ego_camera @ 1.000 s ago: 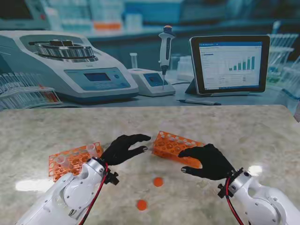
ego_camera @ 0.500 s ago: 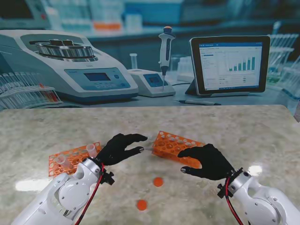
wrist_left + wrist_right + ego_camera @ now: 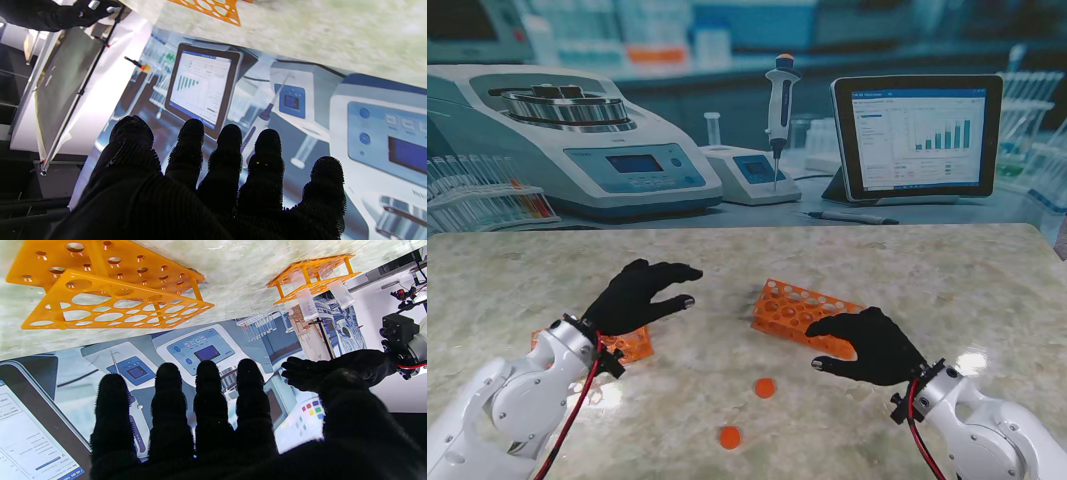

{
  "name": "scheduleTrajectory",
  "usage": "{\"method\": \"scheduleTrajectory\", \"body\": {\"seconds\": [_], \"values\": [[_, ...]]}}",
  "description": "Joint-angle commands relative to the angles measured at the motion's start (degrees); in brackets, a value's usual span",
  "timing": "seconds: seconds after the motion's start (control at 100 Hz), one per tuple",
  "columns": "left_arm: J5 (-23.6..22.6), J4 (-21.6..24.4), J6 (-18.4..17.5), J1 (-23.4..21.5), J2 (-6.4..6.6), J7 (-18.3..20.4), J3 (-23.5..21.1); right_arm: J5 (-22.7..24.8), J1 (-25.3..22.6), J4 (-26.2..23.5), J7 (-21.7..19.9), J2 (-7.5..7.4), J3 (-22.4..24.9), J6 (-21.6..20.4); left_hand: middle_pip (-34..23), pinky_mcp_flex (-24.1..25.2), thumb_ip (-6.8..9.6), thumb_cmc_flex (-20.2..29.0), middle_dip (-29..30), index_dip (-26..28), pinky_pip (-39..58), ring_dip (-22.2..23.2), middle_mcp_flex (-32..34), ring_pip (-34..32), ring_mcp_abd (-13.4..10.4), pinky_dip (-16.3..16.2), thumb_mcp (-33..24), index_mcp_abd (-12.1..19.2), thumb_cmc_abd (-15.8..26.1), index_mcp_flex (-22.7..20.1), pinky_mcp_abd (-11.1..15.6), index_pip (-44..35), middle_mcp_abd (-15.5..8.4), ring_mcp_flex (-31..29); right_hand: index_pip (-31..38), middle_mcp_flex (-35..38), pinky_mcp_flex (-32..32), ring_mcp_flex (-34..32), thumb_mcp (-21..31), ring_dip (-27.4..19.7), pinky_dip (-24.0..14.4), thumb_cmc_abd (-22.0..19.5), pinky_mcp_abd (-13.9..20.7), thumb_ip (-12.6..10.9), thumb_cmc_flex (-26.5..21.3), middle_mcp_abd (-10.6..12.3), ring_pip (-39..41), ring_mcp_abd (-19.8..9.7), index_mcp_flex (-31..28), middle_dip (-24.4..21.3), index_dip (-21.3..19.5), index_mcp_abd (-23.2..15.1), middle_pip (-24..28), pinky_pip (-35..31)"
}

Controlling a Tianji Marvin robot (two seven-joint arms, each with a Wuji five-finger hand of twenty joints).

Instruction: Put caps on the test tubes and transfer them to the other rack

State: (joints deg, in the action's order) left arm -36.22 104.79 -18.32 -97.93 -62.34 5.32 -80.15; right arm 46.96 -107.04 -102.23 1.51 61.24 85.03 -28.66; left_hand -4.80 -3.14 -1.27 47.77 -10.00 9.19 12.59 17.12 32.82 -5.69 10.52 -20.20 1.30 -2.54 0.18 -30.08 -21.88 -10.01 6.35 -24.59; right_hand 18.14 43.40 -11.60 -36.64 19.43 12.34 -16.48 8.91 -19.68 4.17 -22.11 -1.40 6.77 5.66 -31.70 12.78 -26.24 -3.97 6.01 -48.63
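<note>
The left hand [image 3: 639, 296] hovers over the desk [image 3: 947, 270] with its black-gloved fingers spread wide and nothing in its grasp; the left wrist view shows all 5 fingertips apart against the lab backdrop. It hangs over the left rack [image 3: 627, 345], which is mostly hidden by the wrist in the stand's view. In the right wrist view that rack [image 3: 313, 276] carries 2 clear test tubes [image 3: 307, 303], uncapped. The right hand [image 3: 872, 343] is likewise open, fingers apart and holding nothing, poised at the near end of the other rack [image 3: 799, 311], whose holes all look vacant in the right wrist view. 2 orange caps lie on the desk nearer to me, between the arms: one cap [image 3: 765, 387] and a nearer cap [image 3: 729, 437].
</note>
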Motion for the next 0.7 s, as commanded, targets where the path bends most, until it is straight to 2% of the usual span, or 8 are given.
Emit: {"method": "scheduleTrajectory", "body": {"seconds": [0.0, 0.69], "values": [[-0.33, 1.16, -0.31, -1.35, 0.77, 0.23, -2.03, 0.15, -0.48, -0.41, -0.04, 0.18, -0.20, 0.23, 1.03, 0.96, 1.02, -1.25, 0.29, -0.47, -0.50, -0.86, -2.12, 0.95, -1.30, -0.72, -0.14, 0.16, 2.38, 0.87, 0.42, 1.18, -1.12, 1.56, -0.23, 0.16, 0.82, 1.94, -1.04, -0.15, -0.54, -0.82, 0.71, -1.50, -0.20, -0.23, -0.42, -0.11, 0.32, 0.13, -0.52, -0.48, -0.09, 0.88], [-6.19, 4.00, -3.76, -10.52, 0.80, -0.01, -17.50, 0.39, -0.58, -0.88, -0.58, 0.08, -0.57, 0.76, 1.22, 1.39, 1.02, -1.33, 0.35, -0.50, -1.59, -1.16, -3.08, 1.27, -1.61, -1.20, -0.13, 0.09, 1.73, 1.65, 0.68, 1.58, -1.28, 2.79, -0.27, 0.13, 0.88, 1.99, -0.99, -0.16, -0.54, -0.81, 0.67, -1.48, -0.09, -0.16, -0.44, -0.10, 0.40, 0.15, -0.51, -0.63, -0.10, 0.86]]}}
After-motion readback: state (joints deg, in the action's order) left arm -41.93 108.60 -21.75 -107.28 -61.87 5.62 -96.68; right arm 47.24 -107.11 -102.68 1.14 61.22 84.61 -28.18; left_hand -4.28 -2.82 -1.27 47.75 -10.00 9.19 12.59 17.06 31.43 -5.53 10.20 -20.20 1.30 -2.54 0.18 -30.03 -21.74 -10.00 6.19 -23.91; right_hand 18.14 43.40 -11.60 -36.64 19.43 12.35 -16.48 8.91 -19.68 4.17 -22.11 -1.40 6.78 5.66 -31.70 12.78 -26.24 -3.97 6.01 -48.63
